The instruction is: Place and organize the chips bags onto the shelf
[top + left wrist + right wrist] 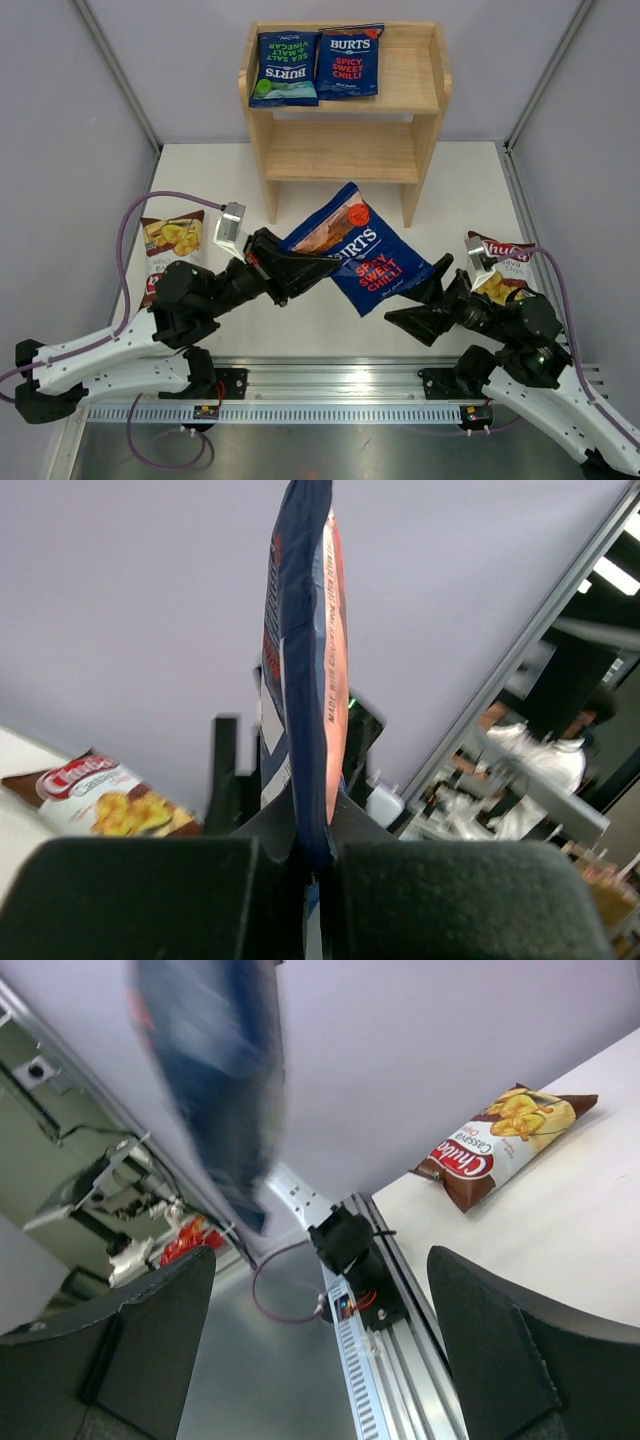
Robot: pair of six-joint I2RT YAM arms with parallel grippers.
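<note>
- The orange-topped BURTS bag [360, 250] hangs in the air above the table [300, 330], in front of the shelf [340, 150] and between the two arms.
- The left gripper [300, 268] is pressed together on the bag's edge near its orange end. In the left wrist view the bag stands edge-on, rising from between the jaws.
- The right gripper [425, 295] is spread wide just beside the bag's lower end and holds nothing.
- The bag looks light and puffed with air. Its glossy film is probably slippery and the chips inside are fragile, so a pinch on a flat seam or side edge suits it better than a squeeze on the belly.
- Its printed face is turned up. Its long axis runs diagonally, with the orange top toward the left arm and the bottom toward the right arm.
- The green-accented bag [285, 68] and another orange-topped bag [349, 62] lie flat side by side on the upper tier, toward its left.
- Two Chuba bags lie on the table, the left Chuba bag [172, 238] and the right Chuba bag [503, 268], one beside each arm.
</note>
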